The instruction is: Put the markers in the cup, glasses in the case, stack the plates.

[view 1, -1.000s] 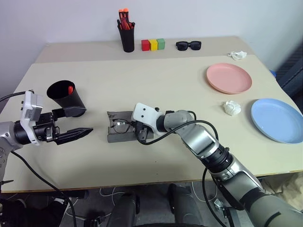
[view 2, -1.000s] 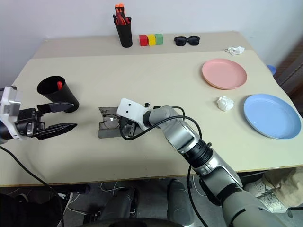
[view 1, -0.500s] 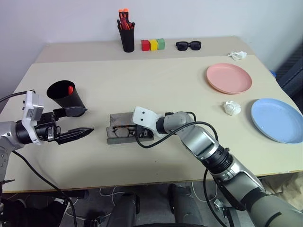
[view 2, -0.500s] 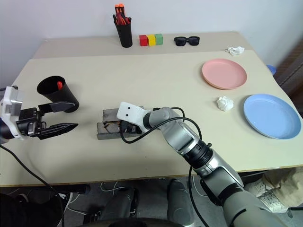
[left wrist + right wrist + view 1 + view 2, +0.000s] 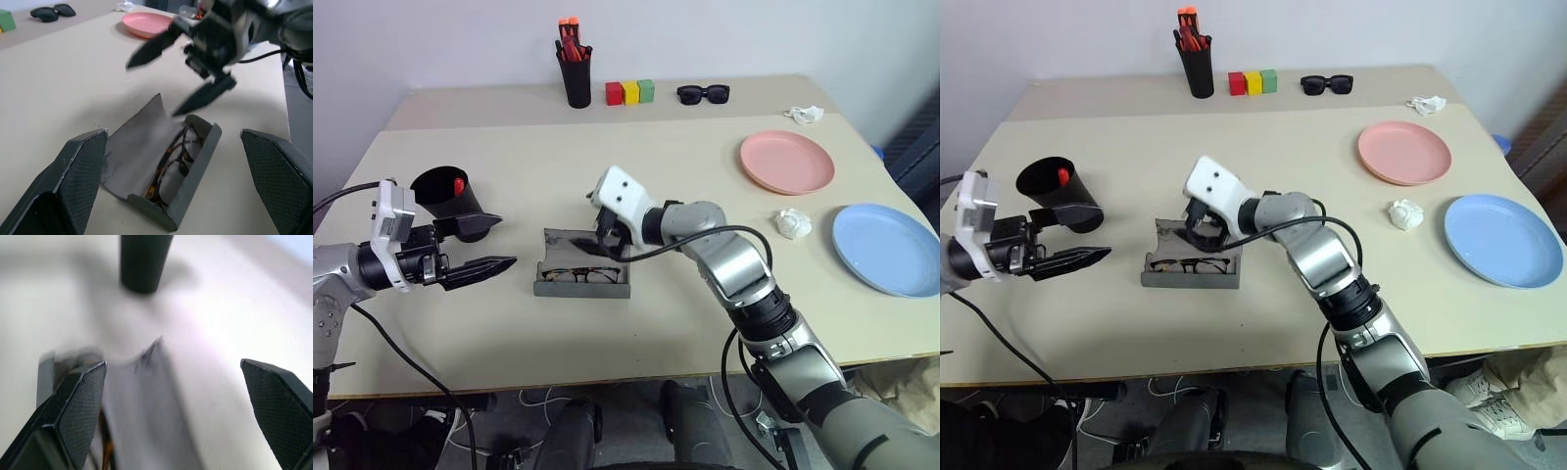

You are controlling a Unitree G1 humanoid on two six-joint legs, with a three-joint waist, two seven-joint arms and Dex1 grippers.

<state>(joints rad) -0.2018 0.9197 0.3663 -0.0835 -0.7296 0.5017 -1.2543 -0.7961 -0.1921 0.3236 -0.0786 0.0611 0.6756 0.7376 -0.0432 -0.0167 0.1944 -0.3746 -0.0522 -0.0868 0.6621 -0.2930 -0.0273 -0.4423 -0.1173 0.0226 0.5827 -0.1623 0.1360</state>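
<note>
Right gripper (image 5: 607,235), jaws wide, empty, hangs just above open case (image 5: 579,277); glasses (image 5: 579,275) inside, lengthwise. Left gripper (image 5: 484,247) jaws wide, farther off.

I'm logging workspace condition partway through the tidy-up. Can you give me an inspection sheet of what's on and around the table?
Surface: beige table, with a darker strip along the back.
Job's things: glasses lie in the open grey case; black cup holds a red marker; pink plate and blue plate lie apart, unstacked.
Clutter: tall pen cup, three coloured blocks, sunglasses, two crumpled paper wads.
Hands: left hand open, beside the cup; right hand open above the case.
Cables: black cable along the right arm; more under the table.
Surroundings: pale wall behind.
</note>
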